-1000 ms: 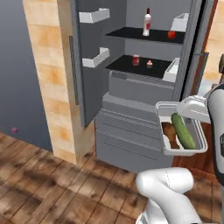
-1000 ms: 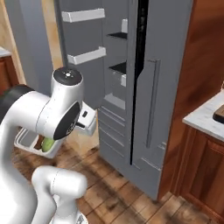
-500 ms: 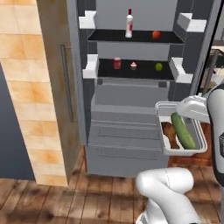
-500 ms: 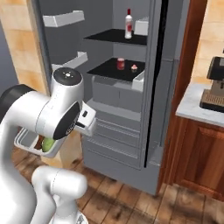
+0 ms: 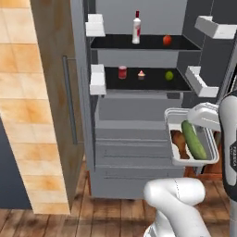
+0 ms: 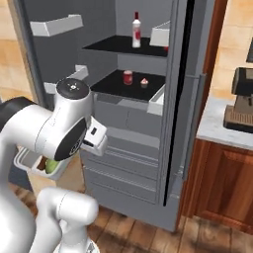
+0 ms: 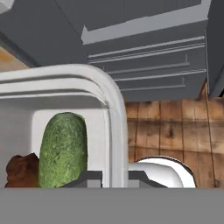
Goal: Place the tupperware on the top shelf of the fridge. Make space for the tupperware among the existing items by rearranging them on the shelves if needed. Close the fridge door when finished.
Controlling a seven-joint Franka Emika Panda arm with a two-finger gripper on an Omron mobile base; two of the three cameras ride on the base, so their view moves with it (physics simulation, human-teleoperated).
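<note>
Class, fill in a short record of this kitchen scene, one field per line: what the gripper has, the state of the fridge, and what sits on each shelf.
gripper: shut on the rim of the tupperware, carried below the level of both shelves
tupperware contents: a green piece and brown food
fridge: both doors open, drawers shut
top shelf: white bottle with red cap, red round fruit
lower shelf: red can, cupcake, green round fruit
door bins: white, contents not visible
</note>
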